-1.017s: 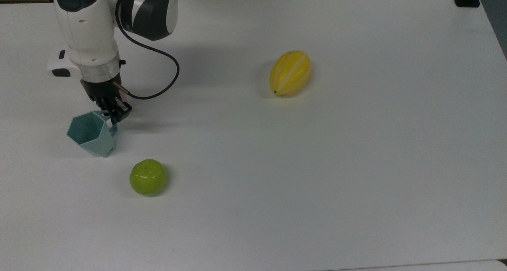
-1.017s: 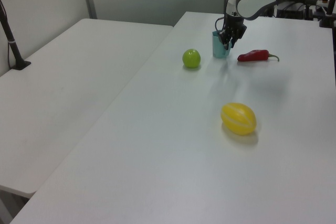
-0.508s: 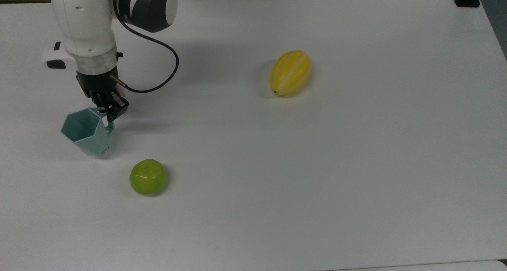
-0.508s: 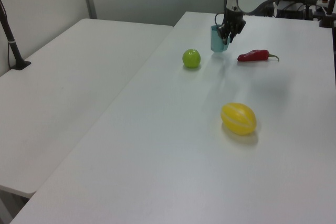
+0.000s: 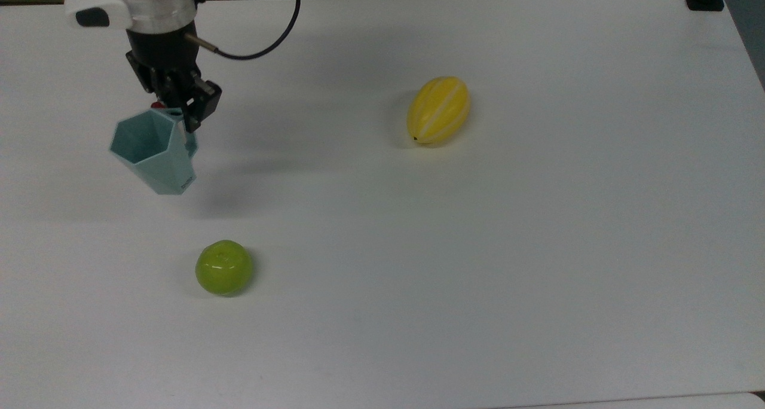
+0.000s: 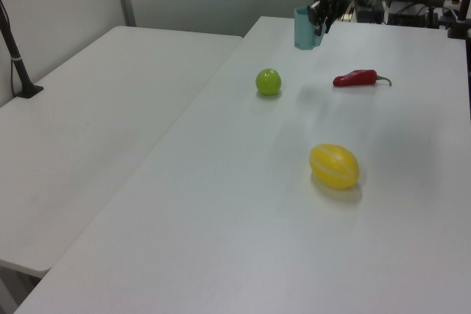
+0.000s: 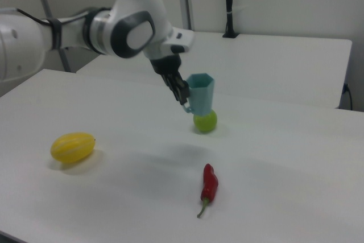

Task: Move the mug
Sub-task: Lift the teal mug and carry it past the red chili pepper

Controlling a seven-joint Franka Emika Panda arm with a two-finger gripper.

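Top view, left to right: the mug (image 5: 156,152), pale teal with a hexagonal rim, hangs tilted above the table (image 5: 538,247), clear of its surface, with a shadow below and to its right. The gripper (image 5: 182,107) pinches the mug at its handle side, fingers closed on the handle there. Below it lies a green apple (image 5: 223,267), well apart. Farther right lies a yellow melon (image 5: 438,110).

Left view: apple (image 6: 268,81), raised mug (image 6: 306,29) held by the gripper (image 6: 319,16), red chilli (image 6: 358,78), melon (image 6: 334,166) nearer the camera.

Right view: melon (image 7: 72,147), gripper (image 7: 181,92), mug (image 7: 201,91) in front of the apple (image 7: 205,122), chilli (image 7: 209,185).
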